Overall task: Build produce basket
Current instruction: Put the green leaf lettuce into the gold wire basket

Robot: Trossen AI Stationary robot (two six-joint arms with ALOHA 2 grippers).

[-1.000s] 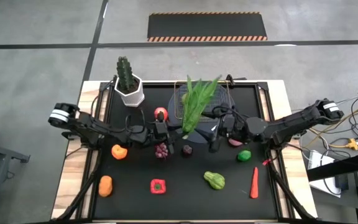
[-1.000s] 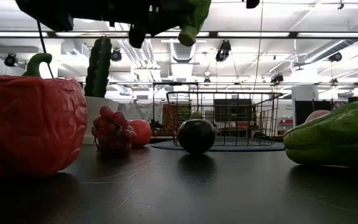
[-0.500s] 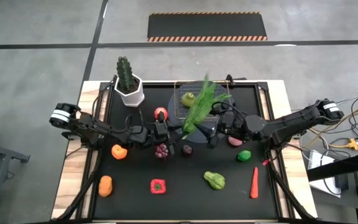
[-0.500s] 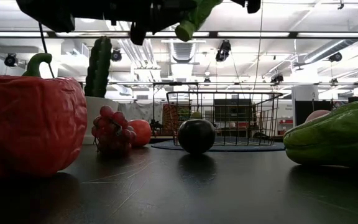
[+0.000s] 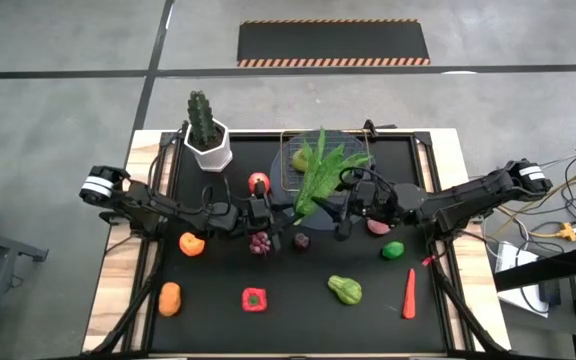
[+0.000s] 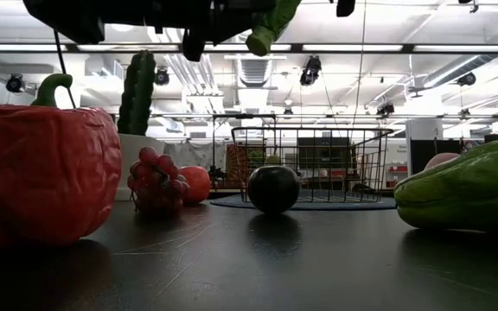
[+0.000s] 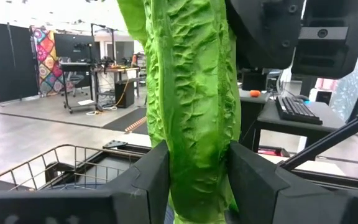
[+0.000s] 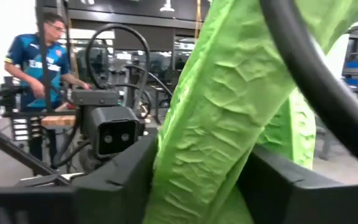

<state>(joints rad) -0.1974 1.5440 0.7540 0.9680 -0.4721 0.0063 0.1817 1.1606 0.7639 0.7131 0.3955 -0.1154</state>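
The long leafy green is lifted above the table's middle, its leafy end over the wire basket, which stands on a round grey disc. A small green fruit lies in the basket. My left gripper is shut on the green's stem end. My right gripper is shut on it farther up. In the low view the stem end hangs high above the tabletop. The other produce lies scattered on the black mat. My left gripper pinches the leafy green near its stem end between both fingers, coming level from the table's left and across the stalk. The green is lifted clear of the table. My right gripper pinches the green's middle stalk between its two fingers, coming from the table's right and across it. The leaves stand out past the fingers.
A cactus in a white pot stands at the far left. Around the arms lie a red fruit, grapes, a dark round fruit, a pink piece and a green one. The near row holds a red pepper, a green vegetable and a carrot.
The green's leafy end has swung about over the basket, first toward the right and then back, while its stem end stayed by my left gripper. My right gripper has moved slightly toward the far edge. Both holds are kept.
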